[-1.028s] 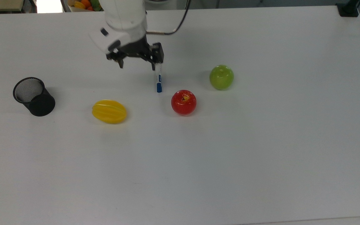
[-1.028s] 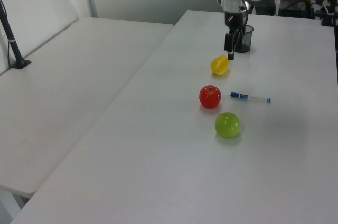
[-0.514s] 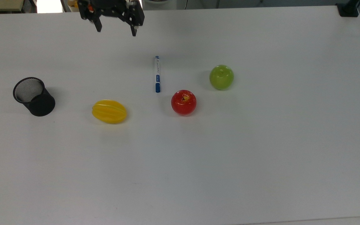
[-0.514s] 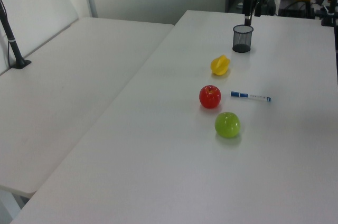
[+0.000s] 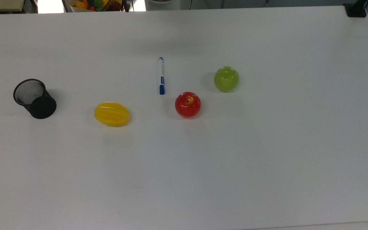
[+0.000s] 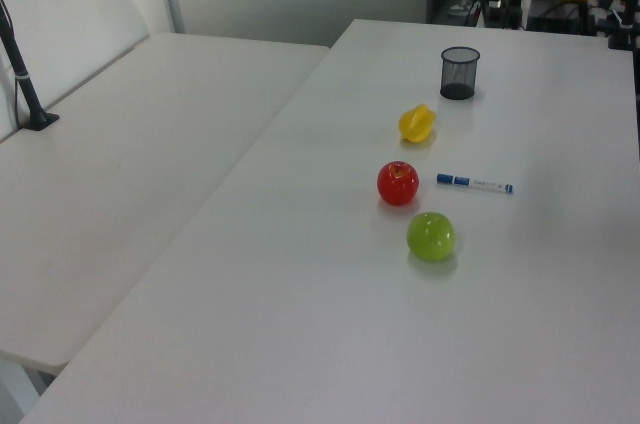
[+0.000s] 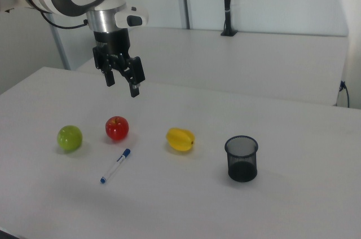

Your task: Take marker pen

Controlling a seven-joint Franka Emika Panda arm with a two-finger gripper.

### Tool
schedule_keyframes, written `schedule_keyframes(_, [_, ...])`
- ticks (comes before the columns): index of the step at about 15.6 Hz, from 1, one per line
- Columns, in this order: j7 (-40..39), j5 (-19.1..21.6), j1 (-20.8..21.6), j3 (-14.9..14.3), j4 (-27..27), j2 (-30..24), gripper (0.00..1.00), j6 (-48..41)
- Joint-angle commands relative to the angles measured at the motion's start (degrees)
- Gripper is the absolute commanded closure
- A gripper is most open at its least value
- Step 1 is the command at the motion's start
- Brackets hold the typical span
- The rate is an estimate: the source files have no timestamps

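The black two-finger gripper (image 7: 120,82) has pulled up and back from the table: a second ago it hung lower, though still well above the slim white marker pen with the blue cap (image 5: 161,76), and now it hangs high in the right view, above and in front of the glossy red apple (image 7: 117,128), fingers spread wide and holding nothing. The marker pen lies flat on the white table (image 5: 267,159), much where it lay a second ago — untouched, by my reading, or at most nudged a little. For the task this means nothing is taken yet; I judge that the arm is resetting, and that a fresh descent onto the barrel is needed. In the top view the pen runs straight up and down the picture, blue cap toward the red apple (image 5: 187,104), near it but apart, with the green apple (image 5: 226,78) further to the top view's right and the yellow ribbed fruit (image 5: 111,113) and the black mesh pen cup (image 5: 34,98) to the top view's left. The right view gives what the top view does not — the gripper's height and open fingers — and shows the pen (image 7: 115,166) in front of the fruit row. The left view sets the pen (image 6: 474,183) just to the right of the red apple (image 6: 398,183), clear of it.
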Motion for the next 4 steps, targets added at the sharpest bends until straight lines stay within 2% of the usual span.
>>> schedule_keyframes(1, [0.9, -0.7, 0.4, -0.6, 0.4, -0.4, 0.0, -1.3])
schedule_keyframes(4, [1.0, -0.8, 0.4, -0.6, 0.4, -0.3, 0.0, -1.3])
